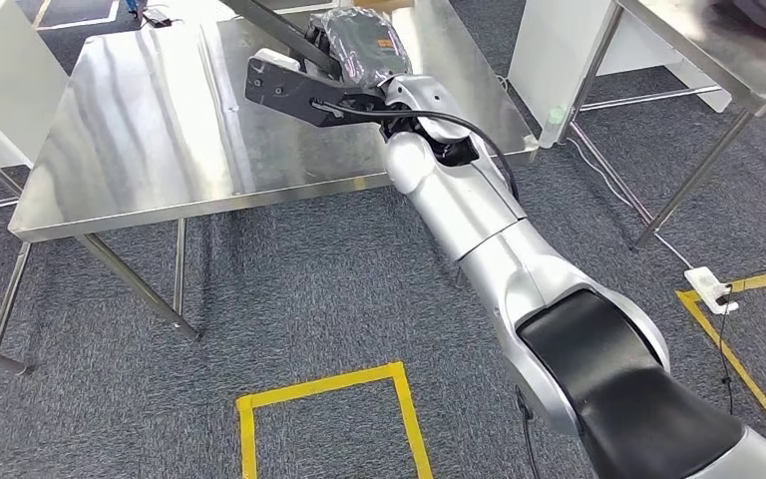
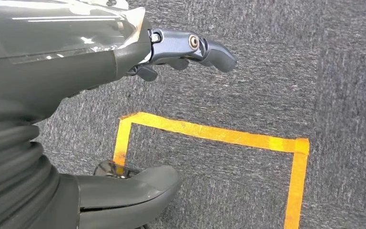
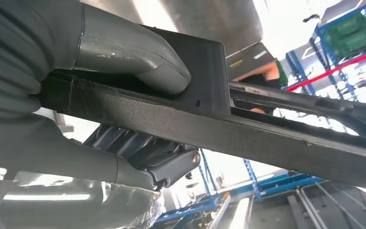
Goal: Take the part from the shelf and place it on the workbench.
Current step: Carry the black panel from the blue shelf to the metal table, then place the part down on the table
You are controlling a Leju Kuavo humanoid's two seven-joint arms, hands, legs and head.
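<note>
Right hand (image 1: 364, 60) is clamped on the part (image 1: 289, 88), a long black plastic piece. In the right wrist view I see the thumb (image 3: 138, 59) pressed on 1 face and darker fingers (image 3: 147, 160) curled under the other, so the grip looks firm. From the head view the part hangs over the steel workbench (image 1: 150, 130), near its right half; I cannot tell whether it touches the surface yet or sits just above it.

My left hand (image 2: 190, 47) hangs at my side over the carpet, fingers loosely extended and holding nothing, above the yellow floor tape (image 2: 209, 133).

I judge the task mostly done: the part is off the shelf and carried to the bench. What is left is to lower it flat, let go and pull the arm back.

For room, the bench has plenty of bare steel to the left of the part. Its near edge runs just under my right forearm (image 1: 469, 210), so I would set the part well in from that edge. A 2nd table (image 1: 718, 60) stands to the right, well apart.
</note>
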